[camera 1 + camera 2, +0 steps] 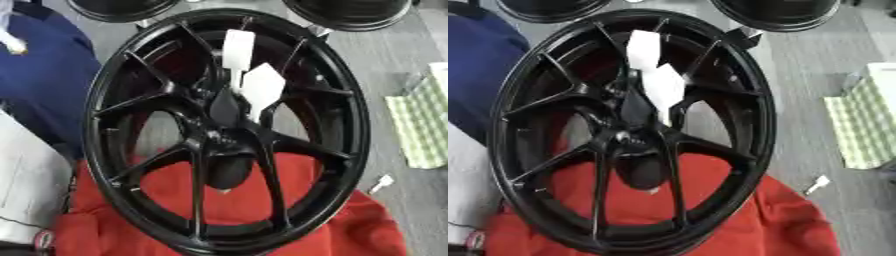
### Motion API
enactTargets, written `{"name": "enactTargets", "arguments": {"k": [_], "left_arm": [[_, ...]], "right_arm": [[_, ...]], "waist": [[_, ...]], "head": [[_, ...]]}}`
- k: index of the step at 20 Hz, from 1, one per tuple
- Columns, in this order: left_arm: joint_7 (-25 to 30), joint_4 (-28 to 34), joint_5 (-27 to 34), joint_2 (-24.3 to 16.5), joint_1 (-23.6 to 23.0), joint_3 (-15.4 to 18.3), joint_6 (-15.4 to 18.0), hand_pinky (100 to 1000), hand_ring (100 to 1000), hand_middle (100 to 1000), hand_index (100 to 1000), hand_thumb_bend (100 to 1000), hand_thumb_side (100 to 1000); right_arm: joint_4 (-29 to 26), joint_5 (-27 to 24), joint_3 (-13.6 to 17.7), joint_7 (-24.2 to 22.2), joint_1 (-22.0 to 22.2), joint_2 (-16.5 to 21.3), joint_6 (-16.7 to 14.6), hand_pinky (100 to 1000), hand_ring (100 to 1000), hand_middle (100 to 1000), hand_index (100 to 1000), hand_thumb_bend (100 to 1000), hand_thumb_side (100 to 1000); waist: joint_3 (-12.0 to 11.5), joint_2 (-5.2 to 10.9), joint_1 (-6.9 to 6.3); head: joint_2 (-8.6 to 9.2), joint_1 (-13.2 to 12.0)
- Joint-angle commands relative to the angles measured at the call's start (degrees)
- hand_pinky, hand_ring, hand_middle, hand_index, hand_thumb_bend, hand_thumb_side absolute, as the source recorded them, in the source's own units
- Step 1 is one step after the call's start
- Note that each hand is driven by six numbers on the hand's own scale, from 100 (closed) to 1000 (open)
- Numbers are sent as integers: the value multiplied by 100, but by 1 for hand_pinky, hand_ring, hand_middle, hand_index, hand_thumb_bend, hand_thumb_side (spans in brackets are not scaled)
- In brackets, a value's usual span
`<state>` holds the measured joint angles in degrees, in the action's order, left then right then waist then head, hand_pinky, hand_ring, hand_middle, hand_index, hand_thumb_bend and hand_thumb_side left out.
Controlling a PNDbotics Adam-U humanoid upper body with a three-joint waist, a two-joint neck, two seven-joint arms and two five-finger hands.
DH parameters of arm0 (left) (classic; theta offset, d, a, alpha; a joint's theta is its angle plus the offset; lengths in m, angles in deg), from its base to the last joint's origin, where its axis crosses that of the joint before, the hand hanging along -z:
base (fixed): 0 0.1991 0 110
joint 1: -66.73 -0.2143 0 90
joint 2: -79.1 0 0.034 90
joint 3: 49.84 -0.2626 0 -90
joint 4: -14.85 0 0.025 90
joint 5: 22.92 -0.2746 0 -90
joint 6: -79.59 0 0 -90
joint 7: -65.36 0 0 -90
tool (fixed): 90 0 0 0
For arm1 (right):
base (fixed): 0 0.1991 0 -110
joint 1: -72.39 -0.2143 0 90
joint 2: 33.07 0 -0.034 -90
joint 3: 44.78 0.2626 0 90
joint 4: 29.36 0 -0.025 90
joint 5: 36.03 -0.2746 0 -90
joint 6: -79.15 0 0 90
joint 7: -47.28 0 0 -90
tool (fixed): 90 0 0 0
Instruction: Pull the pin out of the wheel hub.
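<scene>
One black wheel point(229, 130) stands tilted on a red cloth point(289, 210), face up toward the robot, likely so the hub point(219, 137) is easy to reach. Two white pins with thick heads stand in the hub. Neither hand shows, so their state can't be told, and pulling hasn't begun.

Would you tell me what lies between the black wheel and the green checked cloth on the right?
Bare grey floor, in the left eye view: wheel, cloth. A small white object lies lower down.
</scene>
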<state>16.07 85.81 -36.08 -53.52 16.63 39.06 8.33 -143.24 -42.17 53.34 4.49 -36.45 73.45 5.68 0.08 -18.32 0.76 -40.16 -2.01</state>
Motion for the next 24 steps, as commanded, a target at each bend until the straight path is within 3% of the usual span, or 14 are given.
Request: {"name": "enactTargets", "arguments": {"k": [1,7,10,11,12,16,20,24], "left_arm": [[-25,-72,-453,-325,21,136,213,967,949,873,955,518,497],[-42,-171,-633,-248,83,132,394,953,933,860,942,392,487],[-77,-176,-444,-201,141,153,338,934,906,821,898,169,395],[-170,-171,-308,-177,170,189,255,911,873,781,851,100,323],[-305,-140,-123,-148,202,222,157,893,847,752,823,100,319],[-842,222,1256,2,326,308,-165,839,749,652,782,100,419],[-1683,946,2799,101,246,320,-540,821,719,629,779,100,511],[-2613,1853,3832,417,109,344,-898,814,709,625,781,100,565]], "right_arm": [[-71,35,83,475,-52,98,486,351,609,515,682,100,454],[-71,31,88,475,-54,84,488,350,608,515,681,100,453],[-71,30,88,475,-56,82,487,350,608,514,681,100,453],[-71,31,91,475,-52,84,491,350,608,514,681,100,452],[-71,34,94,475,-50,89,497,351,608,514,681,100,450],[-71,54,106,475,-50,112,521,352,608,515,681,100,444],[-71,64,104,475,-65,125,535,353,608,514,681,100,438],[-71,102,81,475,-112,141,535,355,609,515,681,100,427]], "waist": [[4,129,-4],[-7,122,9],[-3,118,11],[-3,121,15],[-1,123,19],[-5,138,33],[-9,139,51],[-7,137,73]], "head": [[69,-25],[62,-42],[51,-45],[52,-40],[52,-37],[38,-45],[29,-55],[38,-75]]}}
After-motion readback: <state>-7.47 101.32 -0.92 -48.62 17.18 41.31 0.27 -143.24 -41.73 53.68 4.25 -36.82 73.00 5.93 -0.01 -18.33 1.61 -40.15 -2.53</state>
